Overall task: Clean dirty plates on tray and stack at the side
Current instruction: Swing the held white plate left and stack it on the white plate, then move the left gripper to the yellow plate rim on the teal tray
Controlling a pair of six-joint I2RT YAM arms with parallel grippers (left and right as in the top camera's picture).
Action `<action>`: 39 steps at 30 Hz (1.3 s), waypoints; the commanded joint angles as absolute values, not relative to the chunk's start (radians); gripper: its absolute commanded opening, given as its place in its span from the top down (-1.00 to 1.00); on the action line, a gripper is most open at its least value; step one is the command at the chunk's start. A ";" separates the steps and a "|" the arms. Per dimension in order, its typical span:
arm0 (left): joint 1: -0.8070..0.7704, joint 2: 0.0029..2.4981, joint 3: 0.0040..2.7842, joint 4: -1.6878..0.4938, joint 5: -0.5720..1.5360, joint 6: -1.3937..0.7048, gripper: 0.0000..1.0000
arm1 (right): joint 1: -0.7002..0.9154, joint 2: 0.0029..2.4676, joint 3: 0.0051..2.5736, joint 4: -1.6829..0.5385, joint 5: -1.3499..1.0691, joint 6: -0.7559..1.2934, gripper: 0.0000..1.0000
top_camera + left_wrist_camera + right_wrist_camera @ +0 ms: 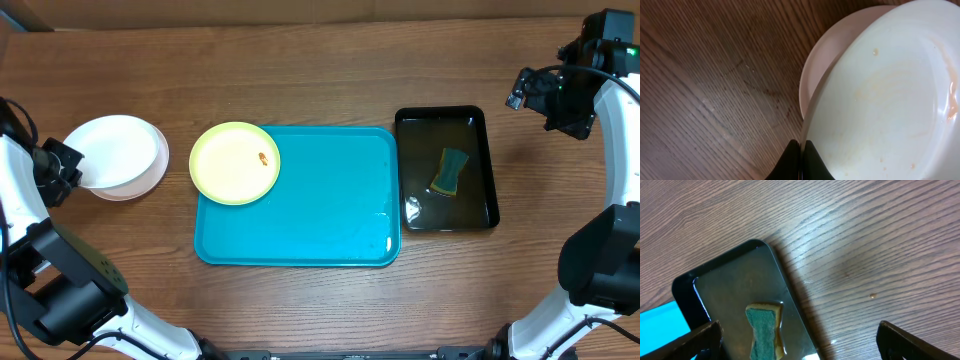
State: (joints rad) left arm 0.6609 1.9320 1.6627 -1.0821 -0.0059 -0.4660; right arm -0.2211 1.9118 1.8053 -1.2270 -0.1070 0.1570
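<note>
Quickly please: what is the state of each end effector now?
Left end effector: closed on the rim of the top white plate.
Right end effector: open, holding nothing.

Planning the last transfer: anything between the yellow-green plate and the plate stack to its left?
Nothing visible: bare table separates the yellow-green plate from the stack. The left gripper grips the top white plate at its left rim.

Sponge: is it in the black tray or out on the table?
In. The sponge lies flat inside the black tray, with the tray's walls all round it.
</note>
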 commanded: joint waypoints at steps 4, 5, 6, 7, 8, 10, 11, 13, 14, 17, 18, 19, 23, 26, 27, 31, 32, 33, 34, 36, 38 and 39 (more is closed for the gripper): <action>0.663 1.909 1.652 -1.061 -0.033 -0.502 0.92 | -0.224 1.906 1.820 -1.224 -0.106 0.161 -1.00; 0.661 1.909 1.651 -1.058 -0.033 -0.502 0.92 | -0.224 1.906 1.820 -1.224 -0.106 0.161 -1.00; 0.661 1.909 1.651 -1.057 -0.033 -0.503 0.92 | -0.224 1.906 1.820 -1.224 -0.106 0.161 -1.00; 0.660 1.909 1.651 -1.056 -0.033 -0.502 0.91 | -0.224 1.906 1.820 -1.224 -0.106 0.161 -1.00; 0.660 1.909 1.650 -1.054 -0.033 -0.502 0.92 | -0.224 1.906 1.820 -1.224 -0.106 0.161 -1.00; 0.660 1.909 1.650 -1.050 -0.035 -0.502 0.92 | -0.224 1.906 1.820 -1.224 -0.106 0.161 -1.00; 0.661 1.909 1.650 -1.049 -0.037 -0.502 0.90 | -0.224 1.906 1.820 -1.225 -0.106 0.161 -1.00; 0.661 1.909 1.650 -1.045 -0.037 -0.502 0.90 | -0.224 1.906 1.820 -1.224 -0.106 0.161 -1.00; 0.661 1.909 1.650 -1.045 -0.037 -0.502 0.89 | -0.224 1.906 1.820 -1.224 -0.106 0.161 -1.00; 0.661 1.909 1.650 -1.046 -0.037 -0.501 0.79 | -0.224 1.906 1.820 -1.225 -0.106 0.160 -1.00; 0.661 1.909 1.650 -1.046 -0.037 -0.501 0.69 | -0.224 1.906 1.820 -1.225 -0.106 0.161 -1.00; 0.661 1.909 1.650 -1.046 -0.036 -0.501 0.38 | -0.224 1.906 1.820 -1.224 -0.106 0.161 -1.00; 0.659 1.909 1.650 -1.046 -0.005 -0.468 -0.79 | -0.224 1.906 1.820 -1.224 -0.106 0.161 -1.00; 0.651 1.909 1.650 -1.042 0.116 -0.395 -0.81 | -0.224 1.906 1.820 -1.224 -0.106 0.161 -1.00; 0.644 1.909 1.650 -1.040 0.162 -0.373 -0.78 | -0.224 1.906 1.820 -1.224 -0.106 0.161 -1.00; 0.575 1.909 1.650 -1.040 0.206 -0.323 -0.65 | -0.224 1.906 1.820 -1.224 -0.106 0.161 -1.00; 0.558 1.909 1.650 -1.040 0.193 -0.318 -0.64 | -0.224 1.906 1.820 -1.224 -0.106 0.161 -1.00; 0.532 1.909 1.650 -1.039 0.170 -0.318 -0.64 | -0.224 1.906 1.820 -1.224 -0.106 0.161 -1.00; 0.510 1.909 1.650 -1.039 0.152 -0.318 -0.65 | -0.224 1.906 1.820 -1.224 -0.106 0.161 -1.00; 0.466 1.909 1.650 -1.039 0.123 -0.322 -0.62 | -0.224 1.906 1.820 -1.224 -0.106 0.161 -1.00; 0.423 1.909 1.650 -1.039 0.123 -0.321 -0.54 | -0.224 1.906 1.820 -1.224 -0.106 0.161 -1.00; 0.403 1.909 1.650 -1.039 0.123 -0.321 -0.52 | -0.224 1.906 1.820 -1.224 -0.106 0.161 -1.00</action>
State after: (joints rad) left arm 0.4492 1.9320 1.6554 -1.0416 0.1375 -0.3519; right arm -0.2211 1.9118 1.8053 -1.2266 -0.1070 0.1570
